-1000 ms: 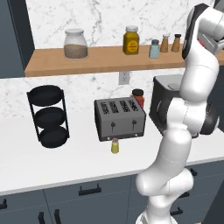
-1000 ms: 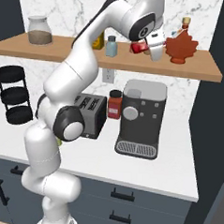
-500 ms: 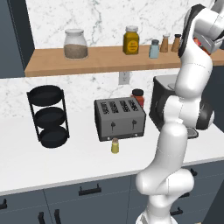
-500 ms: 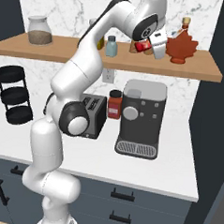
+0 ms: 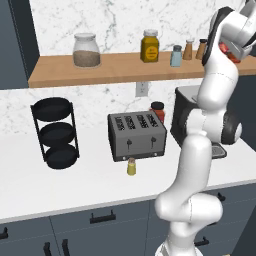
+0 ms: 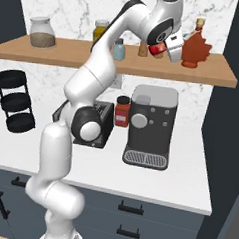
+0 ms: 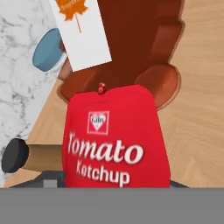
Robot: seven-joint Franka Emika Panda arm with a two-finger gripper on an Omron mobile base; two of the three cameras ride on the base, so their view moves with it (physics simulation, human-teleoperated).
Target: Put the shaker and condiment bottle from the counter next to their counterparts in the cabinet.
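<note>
Hand (image 6: 168, 48) holds condiment bottle (image 7: 114, 138) above cabinet (image 6: 214, 74) shelf.

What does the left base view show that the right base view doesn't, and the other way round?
Left base view alone: the shaker standing on the counter in front of the toaster. Seen more fully in the right base view: the condiment bottle held at the cabinet, beside the leaf-shaped bottle. Both share the blue shaker, the glass jar, the coffee machine and the black tiered rack.
</note>
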